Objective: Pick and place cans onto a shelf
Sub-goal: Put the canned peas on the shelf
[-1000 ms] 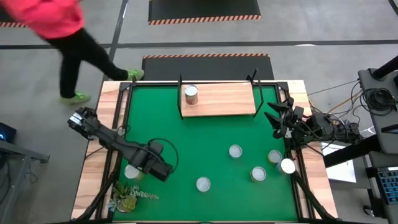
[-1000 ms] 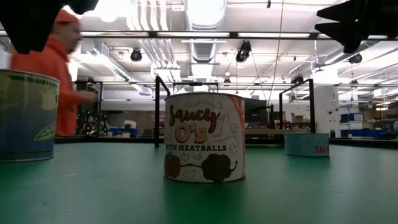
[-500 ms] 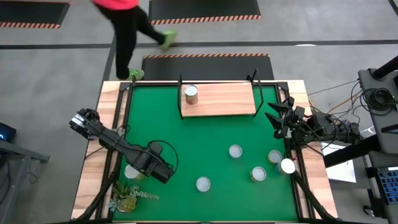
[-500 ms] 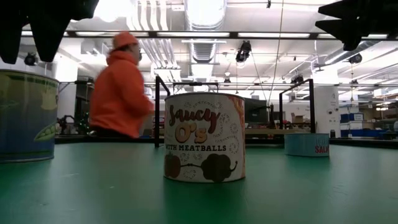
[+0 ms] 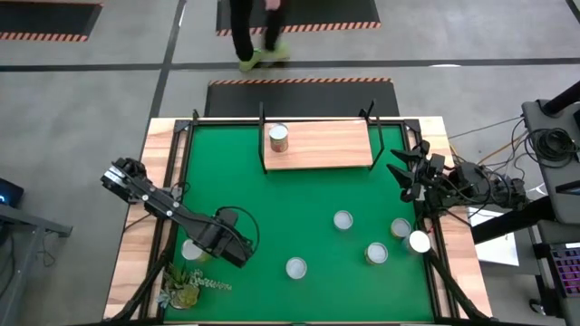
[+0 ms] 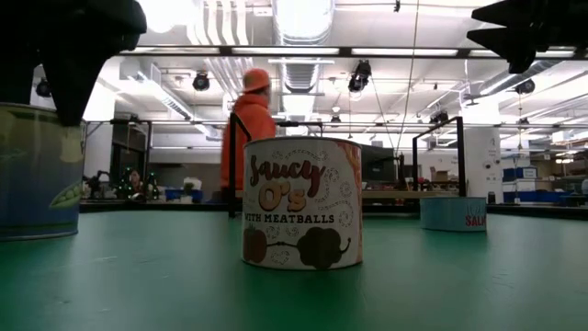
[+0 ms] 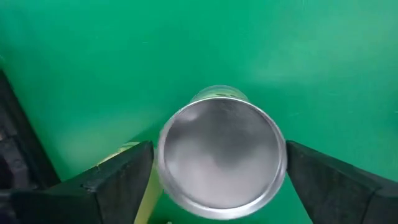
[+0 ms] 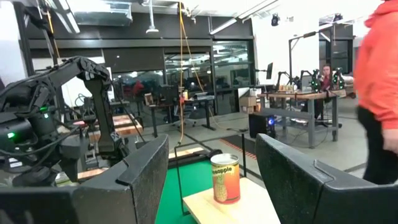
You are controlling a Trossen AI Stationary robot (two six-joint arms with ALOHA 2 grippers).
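Near the table's left near corner a can [image 7: 221, 143] with a shiny round top stands upright on the green mat. My left gripper [image 5: 194, 250] hangs over it, open, one finger [image 7: 118, 177] on each side of its top; no touch shows. In the low view this can [image 6: 32, 175] is at the left, with a dark finger [image 6: 73, 83] reaching just past its rim. One can [image 5: 278, 138] stands on the wooden shelf [image 5: 331, 147] at the far edge. Several more cans [image 5: 343, 220] stand at the near right. My right gripper [image 5: 405, 172] waits open at the table's right edge.
A potted green plant stands on the mat at the near left corner. A "Saucy O's" can [image 6: 301, 202] stands mid-table near the front edge. One can [image 5: 419, 242] sits at the mat's right border. A person [image 5: 254, 32] walks beyond the far edge.
My left gripper has opened and come down over the can at the near left, its fingers now straddling the can's top. The can has not moved. The person in orange has walked from left to right behind the table.
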